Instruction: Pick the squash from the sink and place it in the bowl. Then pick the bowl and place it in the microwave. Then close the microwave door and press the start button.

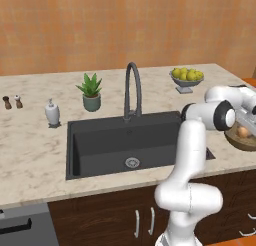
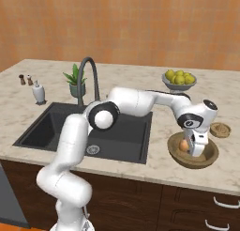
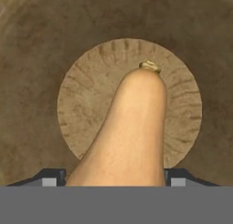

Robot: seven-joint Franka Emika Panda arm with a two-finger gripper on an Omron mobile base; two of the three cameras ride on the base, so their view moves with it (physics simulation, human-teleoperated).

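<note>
The squash (image 3: 132, 127), orange-tan with its stem end pointing away from the camera, sits between the two dark fingers (image 3: 51, 176) at the bottom of the hand view, directly over the round ribbed floor of the wooden bowl (image 3: 36, 82). The fingers stand wide on either side of the squash's broad end (whether they press on it or stand just clear, the pictures do not tell). In the right base view the gripper (image 2: 197, 150) reaches down into the bowl (image 2: 206, 160) at the lower right of the frame, with the squash (image 2: 184, 144) showing beside it inside the rim. The bowl rests on the marble worktop (image 2: 140, 73), just right of the black sink (image 2: 131, 131). A grey footed dish of yellow-green fruit (image 2: 178, 79) stands behind it, a small round wooden disc (image 2: 220, 129) to its right.
</note>
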